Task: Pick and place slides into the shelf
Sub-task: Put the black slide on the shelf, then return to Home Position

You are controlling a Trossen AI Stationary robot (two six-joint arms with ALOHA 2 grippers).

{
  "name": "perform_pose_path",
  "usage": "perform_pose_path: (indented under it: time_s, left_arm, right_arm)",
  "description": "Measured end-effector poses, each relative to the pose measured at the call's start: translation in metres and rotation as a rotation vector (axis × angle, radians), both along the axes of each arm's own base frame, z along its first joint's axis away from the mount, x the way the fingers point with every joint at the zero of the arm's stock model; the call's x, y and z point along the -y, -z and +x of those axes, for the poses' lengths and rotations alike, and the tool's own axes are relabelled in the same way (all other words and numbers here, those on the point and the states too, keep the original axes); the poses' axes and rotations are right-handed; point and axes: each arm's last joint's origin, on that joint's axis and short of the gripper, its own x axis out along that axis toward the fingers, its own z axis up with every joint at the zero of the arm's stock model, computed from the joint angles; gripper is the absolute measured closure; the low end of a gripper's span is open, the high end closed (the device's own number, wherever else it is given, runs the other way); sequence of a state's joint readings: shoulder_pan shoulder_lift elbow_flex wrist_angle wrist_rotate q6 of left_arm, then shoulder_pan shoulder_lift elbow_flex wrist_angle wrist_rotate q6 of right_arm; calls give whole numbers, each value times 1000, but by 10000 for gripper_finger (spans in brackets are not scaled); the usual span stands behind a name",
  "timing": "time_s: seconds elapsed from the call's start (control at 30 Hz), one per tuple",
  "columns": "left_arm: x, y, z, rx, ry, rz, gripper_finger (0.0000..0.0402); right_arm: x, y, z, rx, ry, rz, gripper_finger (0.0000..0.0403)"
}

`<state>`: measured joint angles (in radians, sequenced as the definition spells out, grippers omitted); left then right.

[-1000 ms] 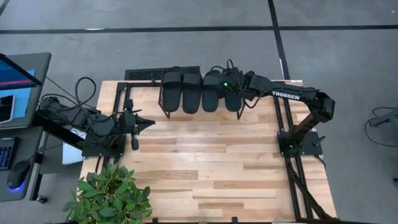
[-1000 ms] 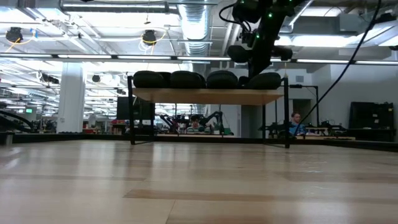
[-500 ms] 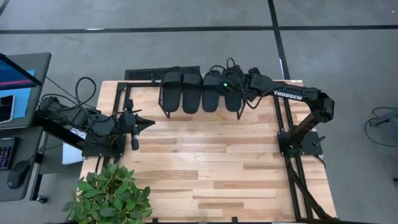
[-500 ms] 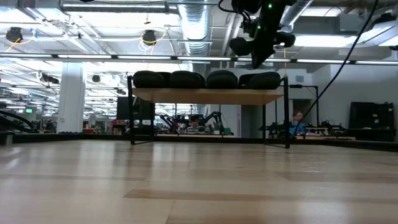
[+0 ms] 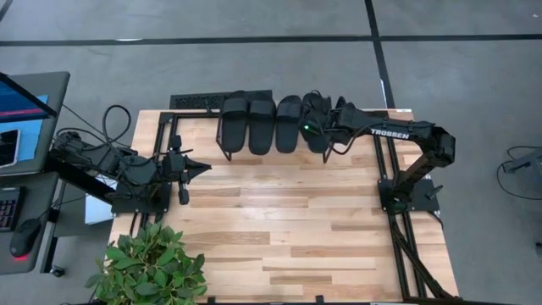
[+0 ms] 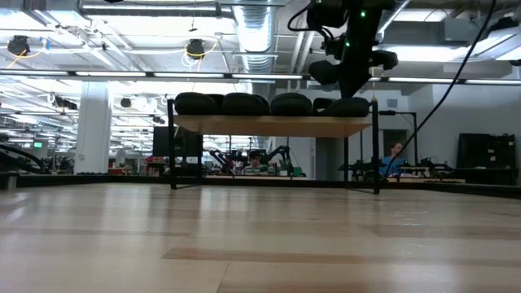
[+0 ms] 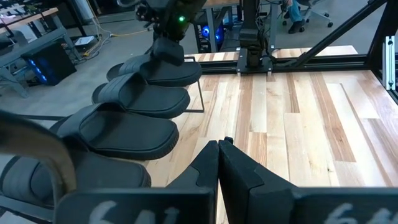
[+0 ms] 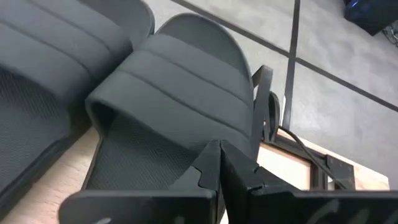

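Four black slides lie side by side on the shelf, soles down, at the table's far edge. The left wrist view shows the row from the side. My right gripper is shut, its tips over the footbed of the rightmost slide, just behind the strap. It reaches in from the right and comes down from above in the low view. My left gripper waits shut by the table's left edge, clear of the slides. My right gripper points its shut fingers slanting down at the footbed of the rightmost slide, behind its strap. I cannot tell whether the tips touch it. The slide lies flat on the shelf.
Bare wooden tabletop stretches from the shelf to the near edge. A potted plant stands at the near left corner. A black strip lies behind the shelf. A desk with a screen stands left of the table. People sit far behind.
My right gripper rose a little above the row of slides, then moved toward the table's right and near edge and came down over the rightmost slide. The third slide, which it partly covered from above, now shows whole.
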<state>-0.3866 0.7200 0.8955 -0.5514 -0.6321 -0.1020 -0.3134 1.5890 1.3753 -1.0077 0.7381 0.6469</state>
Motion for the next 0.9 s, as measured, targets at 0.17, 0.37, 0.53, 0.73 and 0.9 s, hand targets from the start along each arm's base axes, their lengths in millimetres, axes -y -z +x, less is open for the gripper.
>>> perform_pose_path:
  time_s: [0.17,0.37,0.53,0.73,0.9]
  left_arm:
    - [0,0,0,0,0,0,401]
    - [0,0,0,0,0,-1,401]
    - [0,0,0,0,0,0,401]
    - [0,0,0,0,0,0,401]
    - [0,0,0,-1,0,1,401]
  right_arm:
    - [-1,5,-2,-10,9,15,403]
    - [-1,5,-2,-12,9,18,403]
    - [-5,-7,-5,-19,36,-121,403]
    - [-27,-56,-19,54,84,-421,403]
    - [-57,-88,-43,101,-11,-495,403]
